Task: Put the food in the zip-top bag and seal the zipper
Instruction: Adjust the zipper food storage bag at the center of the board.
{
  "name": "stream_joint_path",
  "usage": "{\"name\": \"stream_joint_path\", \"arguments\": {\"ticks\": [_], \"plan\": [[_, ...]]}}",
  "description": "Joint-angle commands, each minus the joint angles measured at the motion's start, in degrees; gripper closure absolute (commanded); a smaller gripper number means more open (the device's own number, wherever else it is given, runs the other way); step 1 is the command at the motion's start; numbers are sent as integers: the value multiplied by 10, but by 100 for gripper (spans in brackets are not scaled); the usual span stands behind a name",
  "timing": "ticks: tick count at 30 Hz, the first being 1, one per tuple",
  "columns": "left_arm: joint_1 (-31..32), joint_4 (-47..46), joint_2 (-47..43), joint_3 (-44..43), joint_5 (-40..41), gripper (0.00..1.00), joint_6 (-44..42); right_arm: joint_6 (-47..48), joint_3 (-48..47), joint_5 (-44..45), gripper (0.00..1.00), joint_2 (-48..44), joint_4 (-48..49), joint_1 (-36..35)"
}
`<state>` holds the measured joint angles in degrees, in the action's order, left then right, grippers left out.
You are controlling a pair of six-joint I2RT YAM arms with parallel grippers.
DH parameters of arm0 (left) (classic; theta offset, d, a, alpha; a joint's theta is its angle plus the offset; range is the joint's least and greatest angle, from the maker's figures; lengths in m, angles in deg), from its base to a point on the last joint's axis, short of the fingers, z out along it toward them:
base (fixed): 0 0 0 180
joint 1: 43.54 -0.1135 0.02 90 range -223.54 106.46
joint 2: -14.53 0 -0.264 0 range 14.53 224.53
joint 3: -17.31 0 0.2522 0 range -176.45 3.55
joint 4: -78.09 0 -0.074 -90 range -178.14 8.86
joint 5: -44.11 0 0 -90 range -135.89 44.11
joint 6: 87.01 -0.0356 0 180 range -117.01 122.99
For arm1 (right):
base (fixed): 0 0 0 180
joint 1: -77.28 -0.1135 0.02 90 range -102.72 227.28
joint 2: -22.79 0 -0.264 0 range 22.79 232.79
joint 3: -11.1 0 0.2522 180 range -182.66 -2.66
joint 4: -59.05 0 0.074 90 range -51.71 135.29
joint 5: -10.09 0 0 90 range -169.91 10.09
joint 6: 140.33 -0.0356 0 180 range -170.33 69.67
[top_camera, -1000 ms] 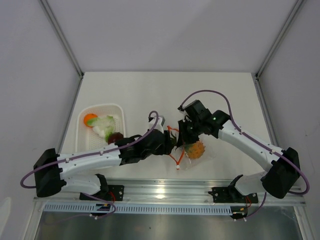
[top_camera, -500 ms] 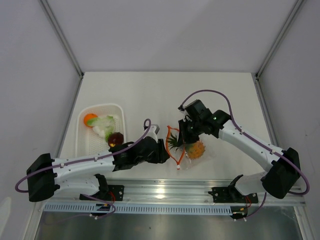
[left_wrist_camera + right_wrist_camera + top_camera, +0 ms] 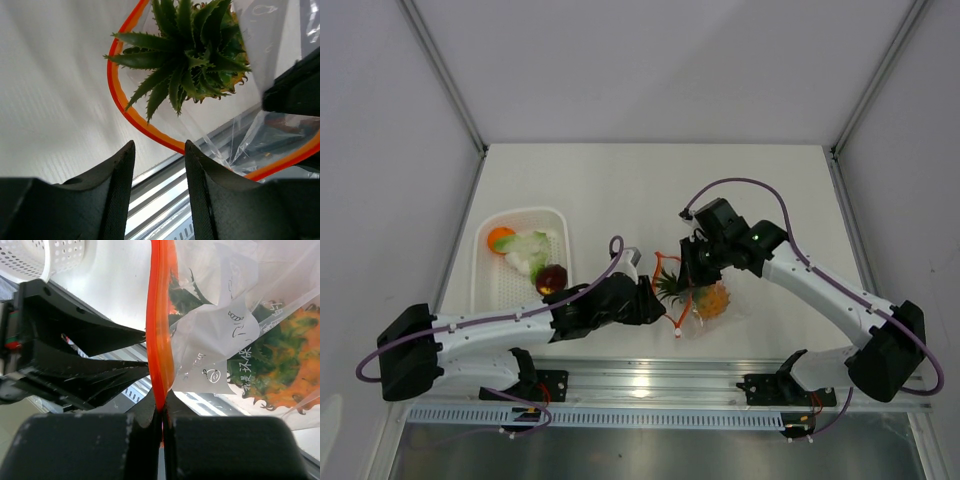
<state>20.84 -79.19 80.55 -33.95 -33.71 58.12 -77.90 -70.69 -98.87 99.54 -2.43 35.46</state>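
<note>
My right fingers point(image 3: 159, 427) are pressed together on the zipper point(image 3: 159, 330), pinching one stretch of the red-orange strip, which rises straight up from between the tips. The clear bag point(image 3: 215, 340) hangs off that strip to the right of these fingers, crumpled and printed with small dark marks.

The pineapple point(image 3: 295, 370) is inside the bag. Through the plastic I see its orange body off to the right of the pinch, and its green leaves lie closer to the strip.

My left fingers point(image 3: 125, 175) stand apart with nothing between them. The gap between them frames only the white bench point(image 3: 50, 100) and its near metal edge. Just ahead of these tips the zipper curves in an open loop. The pineapple's leaf crown fills that loop, pointing back toward me. These fingers touch neither the strip nor the leaves.

From above, both pairs of fingers face each other across the bag's mouth, left fingers on its left side and right fingers over its far side.

The white basket point(image 3: 485, 285) sits well to the left of my left fingers, beside that arm. In it are the orange fruit point(image 3: 501, 238) at the far end, the leafy vegetable point(image 3: 530, 250) next to it, and the dark red piece point(image 3: 553, 277) nearest my left arm.
</note>
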Motion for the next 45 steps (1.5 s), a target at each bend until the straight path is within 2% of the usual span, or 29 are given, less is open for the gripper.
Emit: {"name": "stream_joint_path", "arguments": {"ticks": [1, 4, 11, 17, 21, 27, 34, 42, 43, 45], "plan": [[-2, -43, 11, 16, -27, 52, 29, 9, -11, -9, 100, -22, 1, 4], [-3, -52, 32, 6, -35, 44, 29, 9, -11, -13, 100, -23, 3, 4], [-8, -66, 95, -41, -64, 44, 16, 8, -10, -14, 100, -27, 1, 4], [-15, -84, 120, -42, -79, 65, 20, 9, -11, -9, 100, -31, -5, 6], [-34, -42, 99, -66, -64, 100, -15, 16, -11, 5, 100, -34, -13, 9], [-35, 40, 32, -150, -23, 99, -102, 45, -57, 76, 100, -38, -66, 13], [-35, 85, -37, -246, -54, 99, -180, 72, -111, 132, 100, -51, -124, 35], [-35, 106, -75, -222, -74, 99, -171, 66, -105, 99, 100, -78, -114, 40], [-35, 112, -72, -217, -70, 80, -161, 66, -101, 92, 100, -78, -112, 42], [-35, 121, -63, -192, -68, 62, -139, 65, -95, 81, 100, -78, -105, 44]]}}
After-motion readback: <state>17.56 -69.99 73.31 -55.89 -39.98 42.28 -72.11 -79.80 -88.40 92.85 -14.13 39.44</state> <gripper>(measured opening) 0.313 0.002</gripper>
